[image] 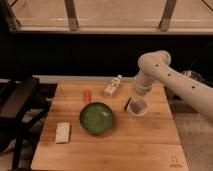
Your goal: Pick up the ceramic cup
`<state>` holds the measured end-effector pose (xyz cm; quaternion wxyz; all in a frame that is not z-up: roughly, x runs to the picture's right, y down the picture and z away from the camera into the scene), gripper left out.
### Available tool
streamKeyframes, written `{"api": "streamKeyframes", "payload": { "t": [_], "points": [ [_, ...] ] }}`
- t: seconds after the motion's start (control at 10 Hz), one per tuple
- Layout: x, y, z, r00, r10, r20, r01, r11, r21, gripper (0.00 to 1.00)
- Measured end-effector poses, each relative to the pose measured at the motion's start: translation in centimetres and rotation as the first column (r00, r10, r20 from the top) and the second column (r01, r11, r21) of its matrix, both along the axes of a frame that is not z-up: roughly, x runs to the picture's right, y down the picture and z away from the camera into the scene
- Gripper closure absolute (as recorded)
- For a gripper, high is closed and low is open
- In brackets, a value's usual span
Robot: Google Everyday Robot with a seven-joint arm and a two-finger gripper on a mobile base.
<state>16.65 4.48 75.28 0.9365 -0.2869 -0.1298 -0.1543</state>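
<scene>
The ceramic cup [138, 108] is a small white cup held above the wooden table [145, 145], right of the middle. My gripper [134, 103] reaches down from the white arm [165, 75] at the right and sits at the cup, with a dark finger at the cup's left rim. The cup is off the table.
A green bowl [96, 118] sits at the table's middle. A small plastic bottle [113, 85] lies at the back. An orange-red item [87, 94] lies left of the bottle. A pale sponge-like block [62, 132] lies at front left. A black chair [17, 105] stands to the left.
</scene>
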Motion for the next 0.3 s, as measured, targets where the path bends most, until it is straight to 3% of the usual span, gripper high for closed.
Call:
{"api": "streamKeyframes", "payload": {
  "t": [0.3],
  "points": [
    [0.13, -0.17, -0.33, 1.000, -0.006, 0.005, 0.006, 1.0000, 0.002, 0.95]
  ]
}}
